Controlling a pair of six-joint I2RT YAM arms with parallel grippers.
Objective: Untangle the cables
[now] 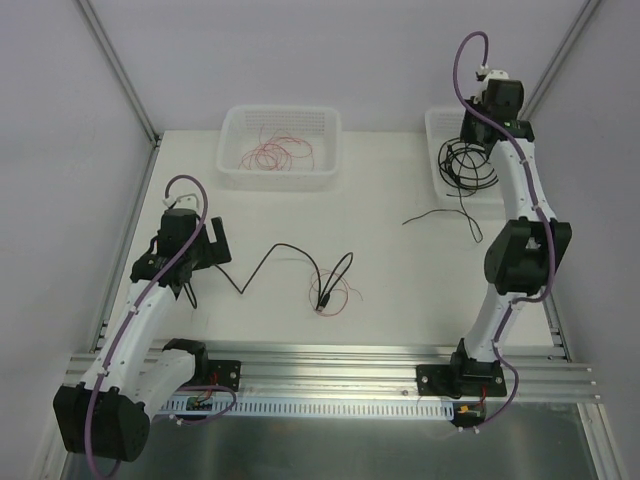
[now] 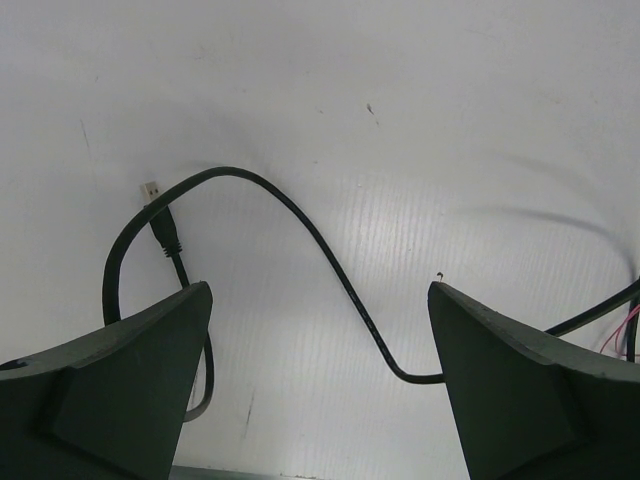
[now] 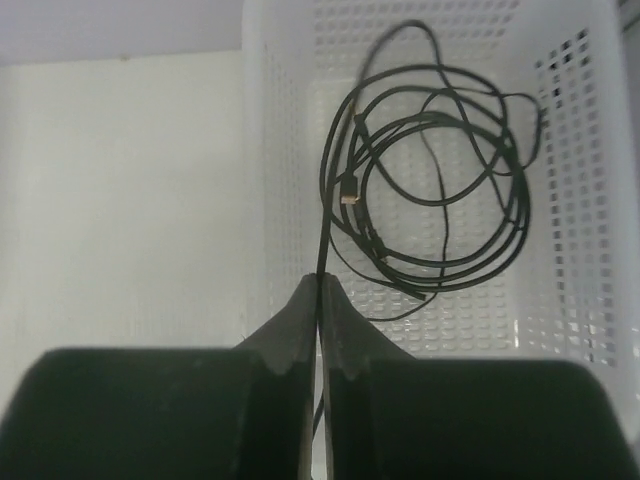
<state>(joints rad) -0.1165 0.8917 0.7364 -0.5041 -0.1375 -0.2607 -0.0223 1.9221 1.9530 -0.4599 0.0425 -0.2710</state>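
A black cable [image 1: 262,262] runs across the table from my left gripper [image 1: 183,268] to the centre, where it lies tangled with a thin red wire [image 1: 337,297]. In the left wrist view the gripper [image 2: 320,300] is open low over the table. The black cable [image 2: 330,265] lies between its fingers, with the USB plug [image 2: 152,188] at the left. My right gripper [image 1: 472,135] is over the right basket. In the right wrist view it [image 3: 322,282] is shut on a black cable [image 3: 322,225] that rises from a black coil [image 3: 440,180] in the basket.
A white basket [image 1: 232,175] at the back holds loose red wires [image 1: 275,152]. The right white basket [image 1: 432,125] holds the black coil; a black tail [image 1: 445,215] trails from it onto the table. Aluminium rail at the near edge [image 1: 330,362].
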